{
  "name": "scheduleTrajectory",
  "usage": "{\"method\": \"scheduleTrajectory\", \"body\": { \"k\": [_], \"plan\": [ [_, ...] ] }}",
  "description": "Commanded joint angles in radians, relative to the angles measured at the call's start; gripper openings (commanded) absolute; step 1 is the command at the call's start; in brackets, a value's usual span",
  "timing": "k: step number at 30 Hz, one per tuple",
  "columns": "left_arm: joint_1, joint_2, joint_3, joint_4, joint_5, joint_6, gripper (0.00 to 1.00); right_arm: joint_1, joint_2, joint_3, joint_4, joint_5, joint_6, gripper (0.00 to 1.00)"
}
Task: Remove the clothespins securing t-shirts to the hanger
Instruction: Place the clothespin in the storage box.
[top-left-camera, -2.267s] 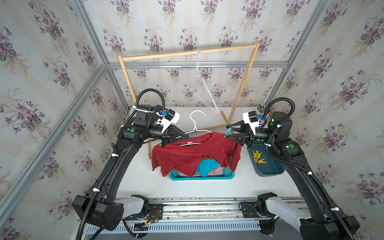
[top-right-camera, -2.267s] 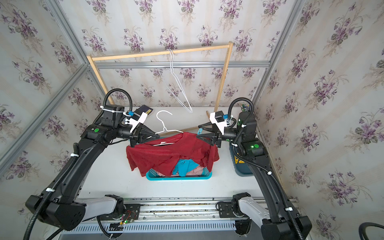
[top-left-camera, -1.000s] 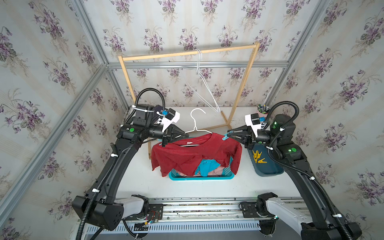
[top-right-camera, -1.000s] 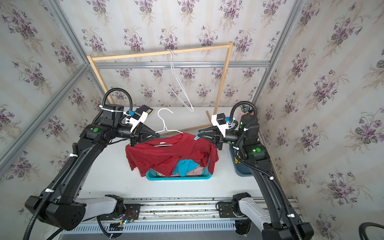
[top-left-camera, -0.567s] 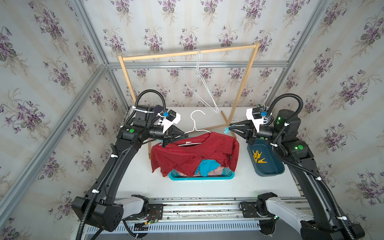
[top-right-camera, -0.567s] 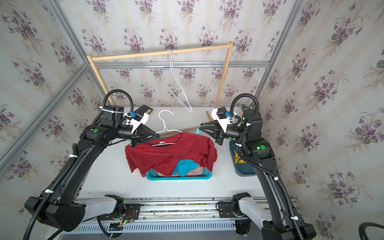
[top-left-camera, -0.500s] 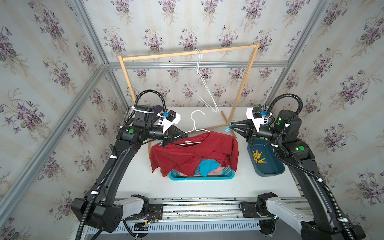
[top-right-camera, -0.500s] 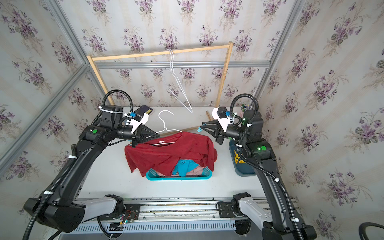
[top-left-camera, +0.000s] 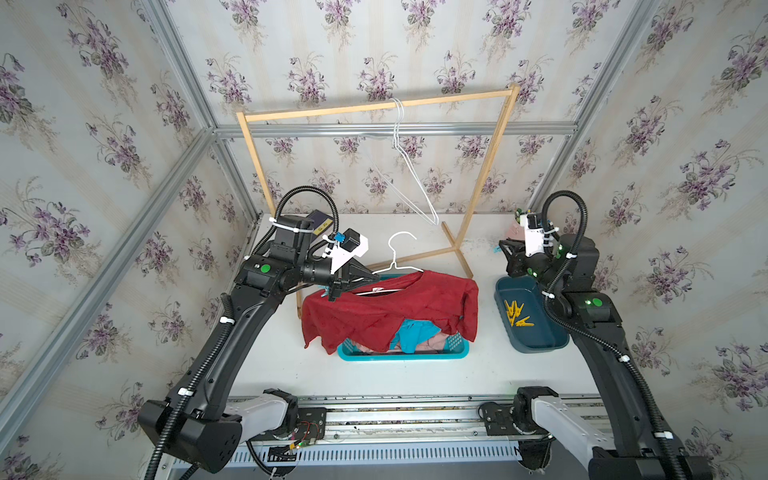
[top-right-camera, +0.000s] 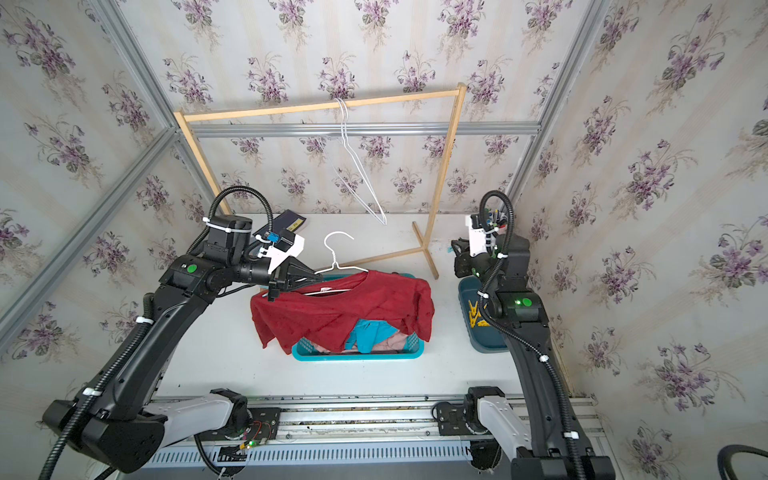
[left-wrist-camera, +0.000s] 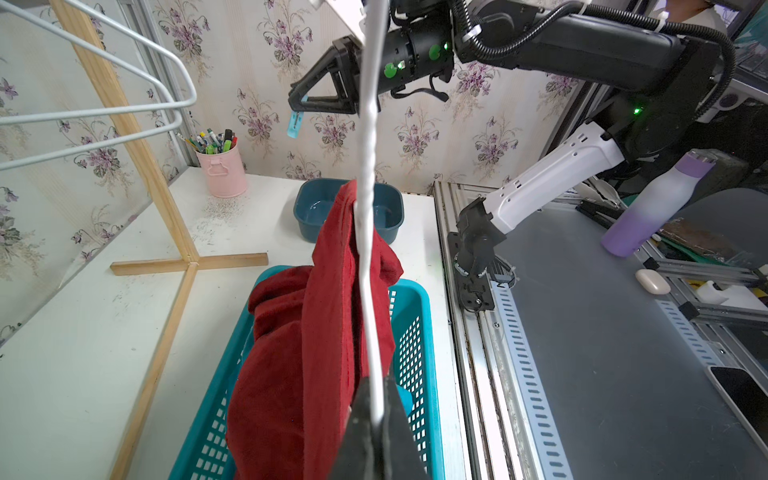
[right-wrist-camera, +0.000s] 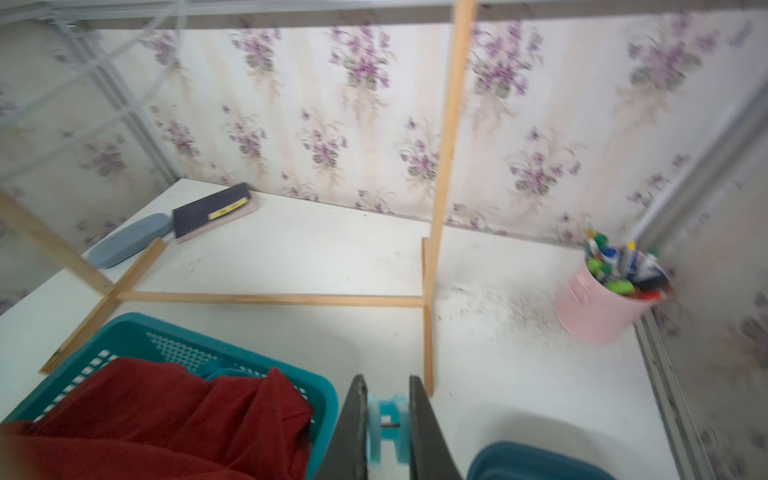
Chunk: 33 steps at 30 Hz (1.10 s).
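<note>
Left side: we're holding the white hanger (left-wrist-camera: 368, 145) up with the left gripper (left-wrist-camera: 376, 382), centre-left in both top views. Its fingers (left-wrist-camera: 399, 442) are pressing together on the hanger wire, at the shoulder end nearest the left arm.

The dark red t-shirt (top-left-camera: 386, 311) is draping over that hanger, mid-frame. Its lower edge is hanging into the teal basket (top-left-camera: 419, 356) just below. The turquoise t-shirt (top-left-camera: 415, 334) and pale pink t-shirt (top-left-camera: 434, 343) are lying in the basket, showing under the red hem.

Right side: we're carrying one light-blue clothespin (right-wrist-camera: 386, 419) in the right gripper (right-wrist-camera: 387, 384). Its fingers (right-wrist-camera: 353, 428) are pinching the pin from both sides, with only a narrow gap between them. In both top views this gripper is hanging at centre-right, near the far end of the navy bin (top-left-camera: 536, 343) and well apart from the red shirt.

Yellow clothespins (top-left-camera: 515, 313) are lying in a small pile inside that bin. We can't tell the exact count from here.

Background:
- The wooden rack (top-left-camera: 316, 111) is standing behind the basket, with bare hangers (top-left-camera: 397, 120) hanging from its top bar at upper centre.
- A pink pen cup (left-wrist-camera: 220, 176) is standing at the back of the table (top-left-camera: 478, 374) on the right-arm side.
- A dark book (right-wrist-camera: 210, 212) is lying at the back on the left-arm side.
</note>
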Motion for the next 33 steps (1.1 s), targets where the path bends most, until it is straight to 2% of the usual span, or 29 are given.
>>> {"method": "scheduleTrajectory", "body": {
  "k": [1, 4, 8, 15, 18, 21, 22, 25, 27, 29, 33],
  "plan": [
    [0.000, -0.009, 0.006, -0.004, 0.001, 0.027, 0.00, -0.067, -0.025, -0.070, 0.027, 0.073, 0.095, 0.00],
    [0.000, -0.006, 0.016, -0.005, -0.030, -0.011, 0.00, -0.125, -0.055, -0.167, 0.067, 0.123, 0.134, 0.00],
    [0.000, 0.000, 0.029, -0.004, -0.037, -0.069, 0.00, -0.150, -0.059, -0.268, 0.116, 0.221, 0.163, 0.00],
    [-0.015, 0.005, 0.037, -0.002, -0.009, -0.083, 0.00, -0.237, 0.012, -0.318, 0.119, 0.197, 0.240, 0.00],
    [-0.017, -0.002, 0.029, -0.003, -0.018, -0.079, 0.00, -0.261, 0.044, -0.343, 0.142, 0.169, 0.277, 0.10],
    [-0.017, -0.020, 0.021, -0.003, -0.023, -0.077, 0.00, -0.270, 0.084, -0.345, 0.140, 0.165, 0.298, 0.16],
    [-0.017, -0.029, 0.017, -0.003, -0.022, -0.074, 0.00, -0.273, 0.092, -0.344, 0.139, 0.165, 0.302, 0.22],
    [-0.017, -0.060, 0.007, -0.002, -0.016, -0.074, 0.00, -0.275, 0.094, -0.336, 0.130, 0.157, 0.310, 0.47],
    [-0.017, -0.080, 0.002, -0.001, -0.008, -0.074, 0.00, -0.275, 0.084, -0.327, 0.121, 0.154, 0.315, 0.55],
    [-0.016, -0.094, 0.000, -0.002, 0.002, -0.074, 0.00, -0.275, 0.073, -0.317, 0.111, 0.154, 0.314, 0.68],
    [-0.017, -0.096, -0.001, 0.000, 0.004, -0.071, 0.00, -0.275, 0.058, -0.288, 0.083, 0.139, 0.302, 0.71]
  ]
}}
